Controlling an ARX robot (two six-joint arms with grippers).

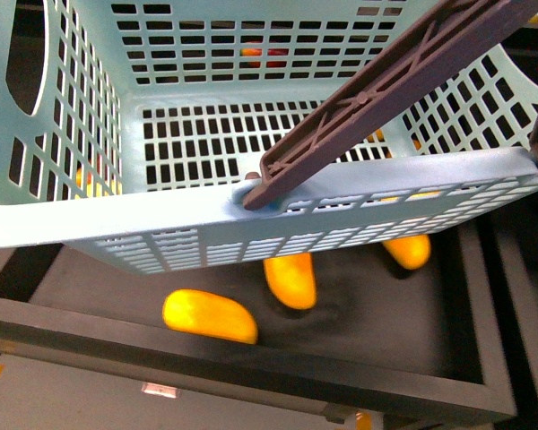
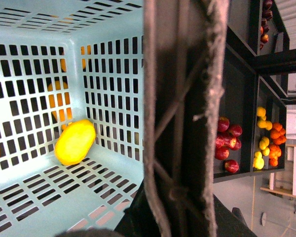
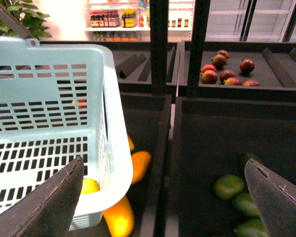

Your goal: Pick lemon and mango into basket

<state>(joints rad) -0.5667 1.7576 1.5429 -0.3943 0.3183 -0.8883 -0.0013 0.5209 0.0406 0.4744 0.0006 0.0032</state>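
The basket (image 1: 161, 228) is hanging tilted above a black bin (image 1: 448, 358) and filling most of the front view. That view is showing neither gripper. Only the grey-brown handle (image 1: 377, 90) is crossing from the basket's near rim toward the upper right.

The left wrist view is supplying what is missing there. The left gripper (image 2: 182, 59) is pinching that handle, with a dark finger (image 2: 150, 98) showing at each side of it, only low in the picture. The same view is showing the lemon (image 2: 75, 142) lying inside the basket, on the slotted floor against a side wall and near a corner. The front view is not showing the lemon clearly: yellow scraps are glinting through the left wall's slots, and I cannot tell what they are. The right wrist view is catching only a yellow sliver of it behind one finger.

The right gripper (image 3: 163, 163) is hovering beside the basket's side wall with its fingers spread wide and nothing between them.

Three yellow-orange mangoes are lying in the bin under the basket. One (image 1: 211, 315) is lying whole near the bin's front edge. Two further back (image 1: 291, 279) (image 1: 408, 251) are being cut off by the basket's near wall. Which of them the task means, I cannot tell.

The right wrist view is showing green fruit (image 3: 229, 186) in the neighbouring bin and red fruit (image 3: 227, 71) on the shelf beyond.
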